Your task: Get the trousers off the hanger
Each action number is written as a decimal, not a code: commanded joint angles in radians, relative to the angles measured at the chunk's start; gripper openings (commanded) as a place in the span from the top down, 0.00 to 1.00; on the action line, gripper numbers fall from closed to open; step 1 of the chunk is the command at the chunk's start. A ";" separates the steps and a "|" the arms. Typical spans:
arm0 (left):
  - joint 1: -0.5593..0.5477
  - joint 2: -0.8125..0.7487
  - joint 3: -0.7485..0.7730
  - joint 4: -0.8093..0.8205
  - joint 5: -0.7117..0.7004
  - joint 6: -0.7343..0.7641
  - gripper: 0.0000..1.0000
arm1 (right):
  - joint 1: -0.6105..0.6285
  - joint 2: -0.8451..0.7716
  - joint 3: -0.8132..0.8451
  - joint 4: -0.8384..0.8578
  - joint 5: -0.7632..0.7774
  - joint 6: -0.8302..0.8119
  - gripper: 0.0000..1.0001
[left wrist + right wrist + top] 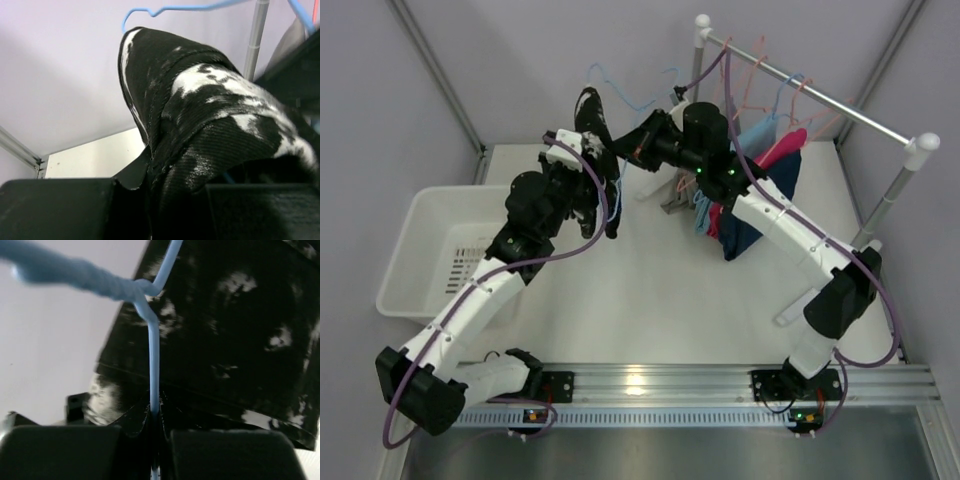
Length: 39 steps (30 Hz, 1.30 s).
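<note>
clothes rail [820, 95] and its hung navy trousers [748, 235] block passage. left of the rail, speckled trousers [595, 150], left arm [480, 290] and right arm [790, 235] crowd the space; tabletop [660, 310] nearer than the rail lies open.

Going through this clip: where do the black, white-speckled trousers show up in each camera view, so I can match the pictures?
Top external: the black speckled trousers hang upper centre-left, between the two arms.
Left wrist: the trousers fill the centre and right, down to the bottom edge.
Right wrist: the trousers fill the upper right, behind the wire.
Shared landmark: the blue hanger, visible in all three views.
</note>
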 commanded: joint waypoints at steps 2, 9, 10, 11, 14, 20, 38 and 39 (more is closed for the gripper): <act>0.001 -0.064 0.158 0.138 -0.026 -0.028 1.00 | -0.009 -0.080 -0.075 0.079 0.001 -0.044 1.00; 0.007 -0.038 0.311 0.067 -0.078 -0.038 1.00 | -0.002 -0.127 -0.214 0.090 -0.002 -0.076 1.00; 0.017 -0.023 0.339 0.052 -0.083 -0.046 1.00 | 0.002 -0.139 -0.227 0.088 -0.002 -0.077 1.00; 0.020 -0.017 0.392 0.040 -0.083 -0.061 1.00 | 0.006 -0.146 -0.254 0.090 -0.001 -0.079 1.00; 0.026 0.009 0.489 -0.005 -0.087 -0.077 1.00 | 0.015 -0.166 -0.305 0.097 -0.001 -0.082 1.00; 0.026 0.048 0.636 -0.048 -0.115 -0.058 1.00 | 0.029 -0.172 -0.334 0.120 0.001 -0.091 1.00; 0.201 -0.144 0.571 0.041 -0.532 0.367 1.00 | 0.074 -0.138 -0.262 0.139 -0.027 -0.119 1.00; 0.245 -0.165 0.551 0.039 -0.534 0.371 1.00 | 0.075 -0.139 -0.261 0.139 -0.028 -0.120 1.00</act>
